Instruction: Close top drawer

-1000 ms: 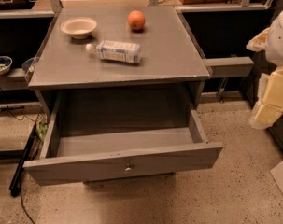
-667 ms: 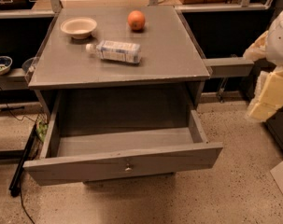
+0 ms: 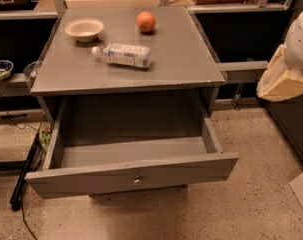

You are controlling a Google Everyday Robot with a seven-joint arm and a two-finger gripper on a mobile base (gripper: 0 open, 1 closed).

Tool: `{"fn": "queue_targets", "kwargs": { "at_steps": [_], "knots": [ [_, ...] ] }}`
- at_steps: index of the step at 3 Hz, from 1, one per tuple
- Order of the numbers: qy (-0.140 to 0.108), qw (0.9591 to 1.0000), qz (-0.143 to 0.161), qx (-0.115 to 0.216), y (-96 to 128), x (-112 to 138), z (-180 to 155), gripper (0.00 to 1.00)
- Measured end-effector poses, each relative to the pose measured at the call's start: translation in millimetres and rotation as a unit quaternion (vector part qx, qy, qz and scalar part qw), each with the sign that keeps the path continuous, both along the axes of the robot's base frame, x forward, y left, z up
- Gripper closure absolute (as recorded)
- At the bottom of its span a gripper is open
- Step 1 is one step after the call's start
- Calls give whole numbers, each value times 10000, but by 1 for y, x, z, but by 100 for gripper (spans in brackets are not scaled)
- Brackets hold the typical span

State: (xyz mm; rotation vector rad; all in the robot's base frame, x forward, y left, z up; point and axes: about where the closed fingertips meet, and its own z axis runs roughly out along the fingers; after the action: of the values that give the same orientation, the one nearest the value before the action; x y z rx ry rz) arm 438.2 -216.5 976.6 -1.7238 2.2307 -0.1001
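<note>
Dim warm light fr. above; top drawer (image 3: 91, 176) shadowed; end effector (image 3: 283, 79) R edge.

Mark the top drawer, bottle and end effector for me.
top drawer (image 3: 191, 170): camera view, on its front panel.
bottle (image 3: 125, 55): camera view, on its label.
end effector (image 3: 282, 81): camera view, at the right edge, on its beige part.

Single camera on this one, perched high and out in front, tilted steeply down. The tabletop (image 3: 181, 59) fills the upper middle, and below it the open drawer (image 3: 131, 171) juts toward the lens, knob (image 3: 137, 178) facing us. It's a fairly close look: the two span most of the width, with floor (image 3: 251, 199) along the bottom and right. The claw (image 3: 283, 81) sits at the right edge, level with the tabletop's front corner.
</note>
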Motion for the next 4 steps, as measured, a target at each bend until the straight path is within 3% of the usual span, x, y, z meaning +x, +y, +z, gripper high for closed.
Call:
{"fn": "queue_targets", "kwargs": {
  "at_steps": [1, 2, 3, 4],
  "knots": [
    [-215, 9997, -80, -47, 2, -3, 9, 100],
    [-307, 9991, -280, -66, -1, -14, -7, 100],
    [-147, 9990, -425, 53, -2, -32, -52, 100],
    [231, 9988, -439, 12, -2, -45, -110, 100]
  ]
}}
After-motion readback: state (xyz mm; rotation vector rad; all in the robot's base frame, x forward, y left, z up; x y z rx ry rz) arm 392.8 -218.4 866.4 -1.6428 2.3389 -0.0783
